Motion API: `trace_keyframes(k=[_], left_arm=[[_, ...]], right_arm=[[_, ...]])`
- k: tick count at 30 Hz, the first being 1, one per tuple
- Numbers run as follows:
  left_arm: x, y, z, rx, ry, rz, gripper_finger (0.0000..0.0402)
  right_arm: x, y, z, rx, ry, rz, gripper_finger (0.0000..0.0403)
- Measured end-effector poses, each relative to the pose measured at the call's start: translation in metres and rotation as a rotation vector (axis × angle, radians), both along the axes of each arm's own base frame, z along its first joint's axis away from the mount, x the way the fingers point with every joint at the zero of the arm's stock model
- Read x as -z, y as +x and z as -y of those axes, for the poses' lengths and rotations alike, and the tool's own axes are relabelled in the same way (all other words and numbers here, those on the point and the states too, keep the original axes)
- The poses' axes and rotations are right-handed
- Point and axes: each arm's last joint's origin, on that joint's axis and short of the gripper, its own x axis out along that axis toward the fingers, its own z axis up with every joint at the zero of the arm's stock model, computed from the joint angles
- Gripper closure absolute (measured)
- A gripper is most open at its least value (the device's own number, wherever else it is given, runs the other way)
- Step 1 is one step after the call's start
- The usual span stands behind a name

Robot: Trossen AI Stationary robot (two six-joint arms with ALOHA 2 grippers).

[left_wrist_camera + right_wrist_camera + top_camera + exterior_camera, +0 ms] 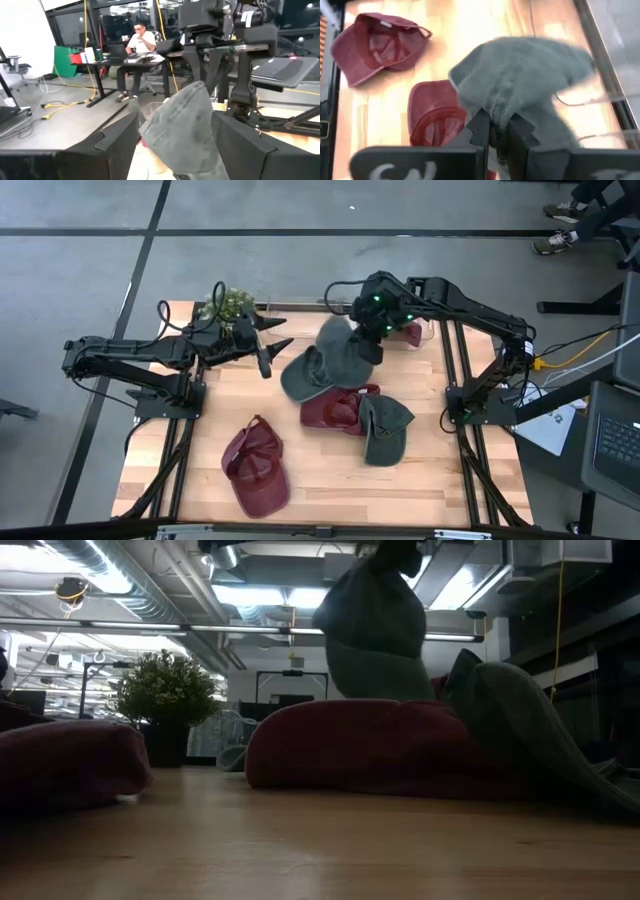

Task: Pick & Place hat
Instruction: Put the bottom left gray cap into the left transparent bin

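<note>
Three grey hats (335,355) — three maroon hats (257,465) — pale wood table (330,485)

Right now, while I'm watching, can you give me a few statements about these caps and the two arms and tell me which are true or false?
1. The right gripper is pinching a grey cap. True.
2. The left gripper is shut on a red cap. False: its fingers are spread open and hold nothing.
3. A red cap lies upside down near the table's front edge. True.
4. The potted plant stands on the right arm's side. False: it stands by the left arm.
5. Every cap is red. False: some are grey.
</note>
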Motion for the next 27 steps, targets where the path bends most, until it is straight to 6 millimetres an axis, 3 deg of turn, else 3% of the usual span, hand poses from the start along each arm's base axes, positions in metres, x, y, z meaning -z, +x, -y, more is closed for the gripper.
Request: trace_keyframes(k=[6,11,21,27], left_arm=[[0.004,0.008,0.0,0.004,-0.001,-0.007,0.0157],[0.015,0.033,0.002,0.025,0.041,-0.013,0.0155],[0.034,0.061,0.002,-0.029,0.095,-0.048,0.0156],[0.045,0.071,0.0,-0.001,0.094,-0.087,0.0157]], right_arm=[[0.001,0.003,0.003,0.09,0.009,0.004,0.0365],[0.006,0.017,0.006,0.107,0.042,0.047,0.0365],[0.016,0.035,0.009,0.082,0.096,0.073,0.0365],[0.011,0.042,0.007,0.0,0.117,0.155,0.0365]])
